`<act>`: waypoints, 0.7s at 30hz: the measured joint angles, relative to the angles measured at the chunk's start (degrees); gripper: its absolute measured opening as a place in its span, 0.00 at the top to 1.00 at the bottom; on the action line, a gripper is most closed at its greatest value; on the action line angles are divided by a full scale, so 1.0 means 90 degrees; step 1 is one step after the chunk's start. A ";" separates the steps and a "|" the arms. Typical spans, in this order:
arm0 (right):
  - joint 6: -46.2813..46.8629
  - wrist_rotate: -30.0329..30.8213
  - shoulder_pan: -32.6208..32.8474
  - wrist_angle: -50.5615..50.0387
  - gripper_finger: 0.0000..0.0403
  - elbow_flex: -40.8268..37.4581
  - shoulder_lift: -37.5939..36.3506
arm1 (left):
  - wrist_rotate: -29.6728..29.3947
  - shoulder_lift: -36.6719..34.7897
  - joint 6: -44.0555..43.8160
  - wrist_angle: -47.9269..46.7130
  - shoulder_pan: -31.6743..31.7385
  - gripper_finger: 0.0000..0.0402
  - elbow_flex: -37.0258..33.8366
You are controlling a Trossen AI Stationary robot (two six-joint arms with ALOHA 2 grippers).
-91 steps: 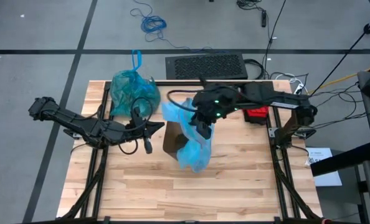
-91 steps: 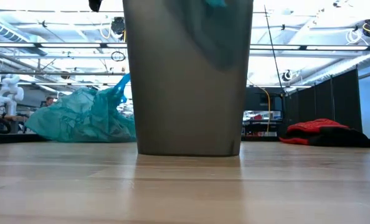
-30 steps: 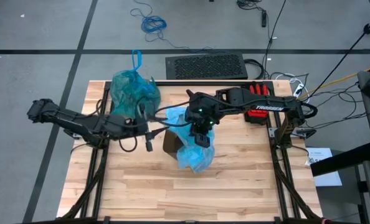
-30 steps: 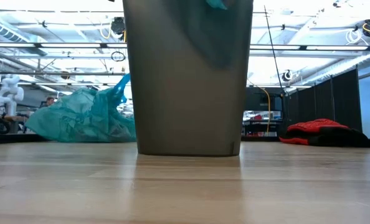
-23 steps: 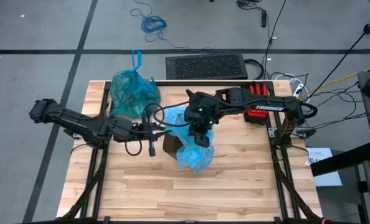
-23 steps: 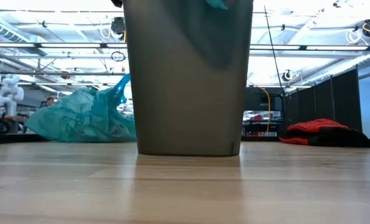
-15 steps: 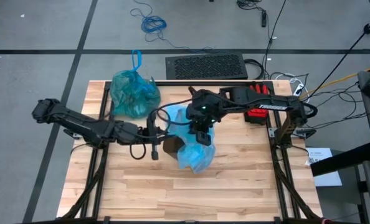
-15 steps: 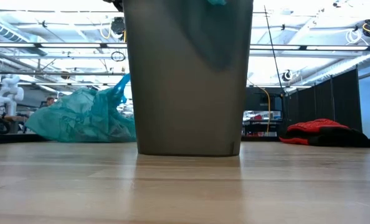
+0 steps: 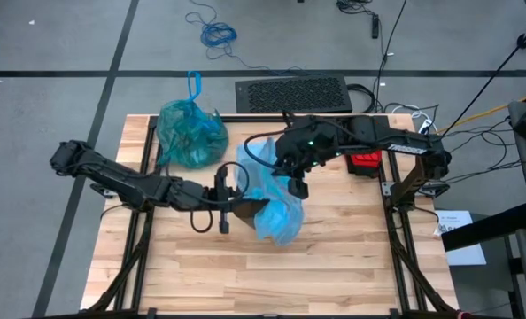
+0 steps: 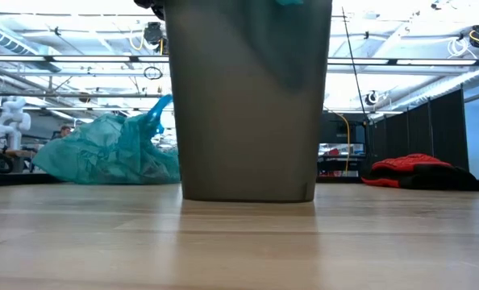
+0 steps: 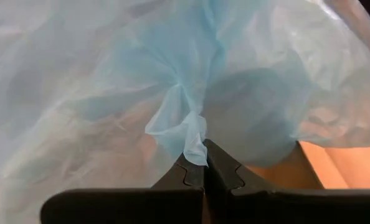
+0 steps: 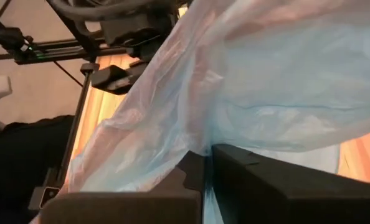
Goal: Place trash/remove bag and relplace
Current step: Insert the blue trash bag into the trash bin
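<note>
A pale sky-blue plastic bag [image 9: 272, 197] drapes over the brown-grey bin [image 10: 247, 97] at the table's middle. My left gripper [image 11: 203, 149] reaches in from the left at the bin's left rim [image 9: 238, 198], shut on this bag. My right gripper [image 12: 207, 158] hangs above the bin's far right side [image 9: 297, 186], also shut on it. The bag [image 9: 190, 133], teal-green with a tied top, rests on the table's far left part. In the low view the bag [image 10: 110, 153] sits behind the bin. The trash is out of view. My left gripper pinches a gathered fold of the pale blue bag [image 11: 186, 130] between its two fingers. The fingers come about level from the table's left. Creases in the plastic run together at the fingers, and the film balloons beyond them over the bin. My right gripper pinches the pale blue bag's film [image 12: 194, 142] between its two fingers, slanting down from the far right. One layer or several, I cannot tell. The film sweeps away from the fingers toward the left arm and hangs over the bin.
A red glove [image 9: 366, 162] lies at the table's far right beside the right arm's base. A black keyboard-like grid [image 9: 291, 94] sits past the far edge. Bare wood lies along the near half of the table [image 9: 281, 275].
My left gripper has moved right and down to the bin's left rim and taken hold of the pale blue bag. My right gripper has stayed about in place, still holding the bag's film. The bag now spreads wider over the bin.
</note>
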 joint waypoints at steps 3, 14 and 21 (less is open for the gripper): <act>-0.0032 -0.0008 0.0002 -0.0009 0.99 0.0000 0.0000 | -0.0311 0.0147 0.0072 0.0050 0.0001 0.98 0.0014; -0.0052 -0.0023 0.0002 -0.0039 1.00 0.0000 0.0000 | -0.0451 0.0104 0.0147 -0.0079 -0.0076 0.63 0.0356; -0.0069 -0.0040 0.0002 -0.0068 1.00 0.0000 0.0000 | -0.0524 0.0101 0.0143 -0.0562 -0.0256 0.48 0.0698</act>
